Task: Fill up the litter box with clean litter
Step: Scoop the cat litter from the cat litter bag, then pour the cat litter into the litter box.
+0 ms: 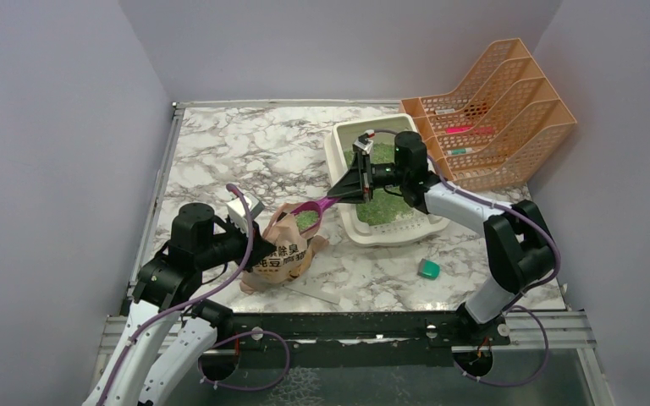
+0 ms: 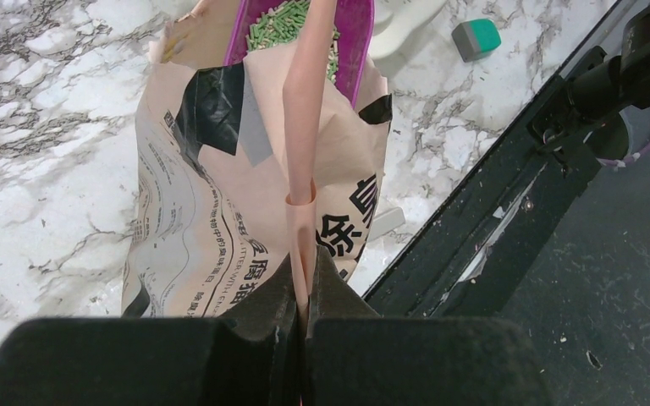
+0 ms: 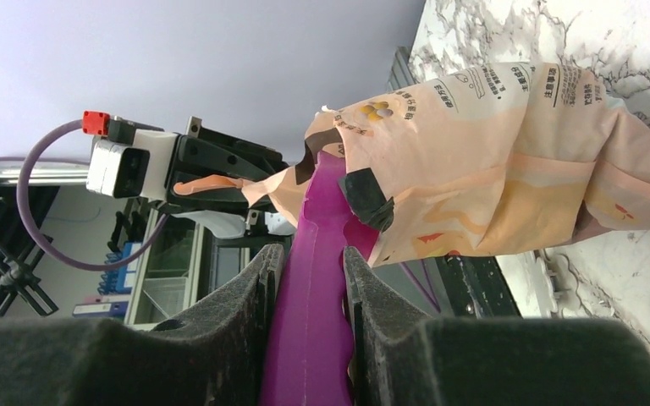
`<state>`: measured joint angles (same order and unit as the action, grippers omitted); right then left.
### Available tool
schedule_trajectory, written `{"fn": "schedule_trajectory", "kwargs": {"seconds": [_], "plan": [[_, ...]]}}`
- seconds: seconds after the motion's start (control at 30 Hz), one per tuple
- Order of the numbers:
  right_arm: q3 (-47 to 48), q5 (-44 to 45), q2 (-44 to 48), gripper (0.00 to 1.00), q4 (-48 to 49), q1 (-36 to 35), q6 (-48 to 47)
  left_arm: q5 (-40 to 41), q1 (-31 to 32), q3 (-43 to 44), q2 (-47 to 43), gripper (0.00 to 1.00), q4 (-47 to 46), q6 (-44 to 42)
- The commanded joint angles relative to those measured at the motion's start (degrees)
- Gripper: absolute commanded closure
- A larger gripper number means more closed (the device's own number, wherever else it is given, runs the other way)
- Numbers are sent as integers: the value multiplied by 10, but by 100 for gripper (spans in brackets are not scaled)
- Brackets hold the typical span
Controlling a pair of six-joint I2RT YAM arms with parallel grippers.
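Note:
The cream-white litter box sits right of centre and holds a bed of green clean litter. A tan paper bag with dark characters stands open at the front left. My left gripper is shut on the bag's thin paper handle strip. My right gripper is shut on the handle of a magenta scoop. In the top view the scoop reaches from the box's near-left corner into the bag's mouth. In the left wrist view its bowl carries green granules.
An orange mesh file rack stands at the back right, close behind the box. A small teal block lies on the marble in front of the box. A narrow pale strip lies beside the bag. Walls close in on three sides.

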<state>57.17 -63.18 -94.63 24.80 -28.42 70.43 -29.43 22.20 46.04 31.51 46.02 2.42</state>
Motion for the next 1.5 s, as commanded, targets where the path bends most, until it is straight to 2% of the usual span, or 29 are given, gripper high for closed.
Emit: {"fn": "schedule_trajectory", "kwargs": {"seconds": [0.0,0.13,0.3,0.97,1.23,1.37,1.47], "plan": [[32,-18,14,99,-37,18,-34,-15,0,-6,-5,100,-3,5],[29,-21,27,99,-48,42,-34,-16,0,-7,-8,100,-3,5],[13,-43,36,99,-7,64,1,-17,0,-8,-5,100,-2,3],[6,-76,81,99,-27,140,-16,-16,-1,-9,-2,100,-3,4],[14,-71,135,99,-139,287,-86,-15,0,-10,-5,100,-2,4],[20,-56,152,99,-238,377,-157,-15,0,-10,-3,100,-2,3],[41,-3,165,99,-352,412,-248,-14,0,-11,-4,100,-3,5]]}}
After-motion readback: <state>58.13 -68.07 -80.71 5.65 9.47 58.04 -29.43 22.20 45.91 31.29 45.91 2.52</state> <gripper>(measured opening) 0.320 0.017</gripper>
